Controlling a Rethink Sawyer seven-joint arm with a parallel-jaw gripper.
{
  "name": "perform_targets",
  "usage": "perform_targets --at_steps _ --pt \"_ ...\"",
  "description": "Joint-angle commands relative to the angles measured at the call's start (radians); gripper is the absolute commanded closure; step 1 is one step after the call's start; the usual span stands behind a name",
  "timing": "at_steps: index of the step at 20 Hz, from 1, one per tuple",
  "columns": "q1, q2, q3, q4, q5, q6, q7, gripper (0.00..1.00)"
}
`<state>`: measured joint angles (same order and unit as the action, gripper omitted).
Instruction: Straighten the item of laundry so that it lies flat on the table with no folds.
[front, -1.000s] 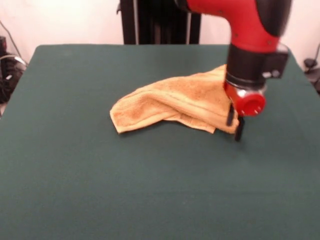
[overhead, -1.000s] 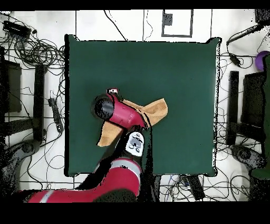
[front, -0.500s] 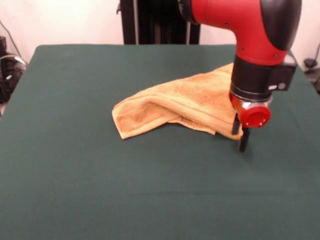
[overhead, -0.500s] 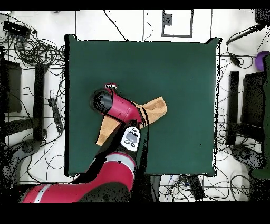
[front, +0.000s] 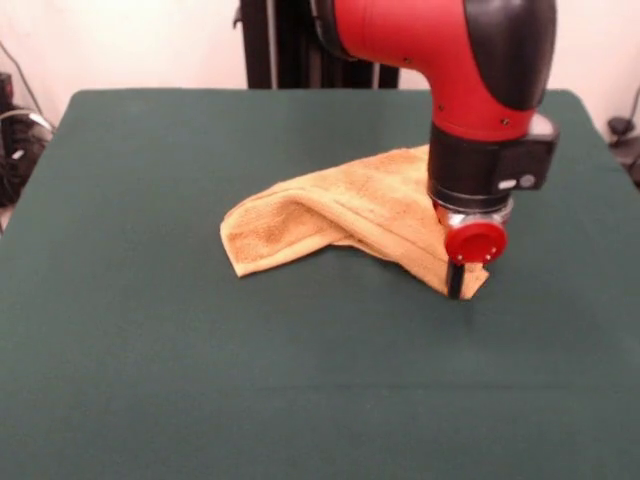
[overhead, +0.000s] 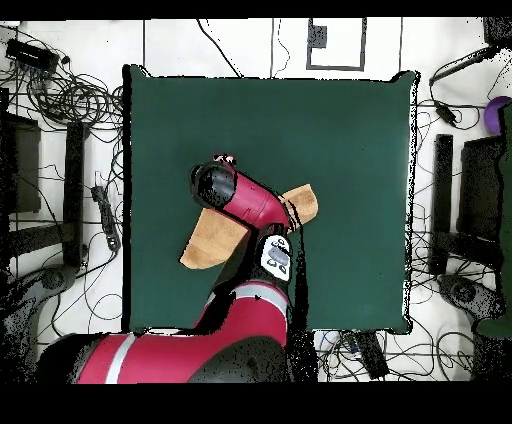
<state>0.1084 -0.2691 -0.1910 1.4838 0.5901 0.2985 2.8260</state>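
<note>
The golden-orange towel (front: 340, 205) lies crumpled on the green table (front: 150, 380), with a thick fold running from its left end to its near right corner. My gripper (front: 456, 279) points straight down at that near right corner. Its black fingers (front: 455, 276) show as one closed bar pinching the towel's edge against the table. In the overhead view the red arm covers the towel's middle. Only the towel's two ends (overhead: 210, 240) stick out from under the arm, and the gripper itself is hidden beneath the wrist.
The table (overhead: 340, 130) extends well beyond the towel on all sides. Cables and stands surround the table on the floor in the overhead view. The robot's black column stands behind the far edge.
The gripper moved slightly from just off the towel's right corner onto that corner. Its two fingers, spread apart before, now stand together on the cloth. The towel's right edge shifted slightly.
</note>
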Motion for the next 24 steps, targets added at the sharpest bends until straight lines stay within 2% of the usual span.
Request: perform_targets --at_steps 1,6,8,10,14,18,20,22,23,24 --pt "-0.021 0.05 0.083 0.061 -0.065 -0.047 0.032 1.0" --pt "-0.08 -0.131 0.138 0.261 -0.113 -0.001 -0.006 1.0" --pt "-0.084 -0.206 0.133 0.329 -0.132 0.037 -0.011 1.0" --pt "-0.097 -0.321 0.124 0.417 -0.157 0.117 -0.044 1.0" --pt "-0.133 -0.483 0.116 0.521 -0.216 0.255 -0.106 1.0" --pt "-0.159 -0.532 0.115 0.562 -0.267 0.265 -0.113 1.0" --pt "-0.159 -0.488 0.131 0.534 -0.277 0.212 -0.081 1.0" --pt "-0.069 -0.426 0.049 0.442 -0.315 0.175 0.017 1.0" --pt "-0.042 -0.404 0.029 0.41 -0.323 0.166 0.057 0.0" --pt "-0.023 -0.383 0.013 0.385 -0.329 0.136 0.067 0.0"
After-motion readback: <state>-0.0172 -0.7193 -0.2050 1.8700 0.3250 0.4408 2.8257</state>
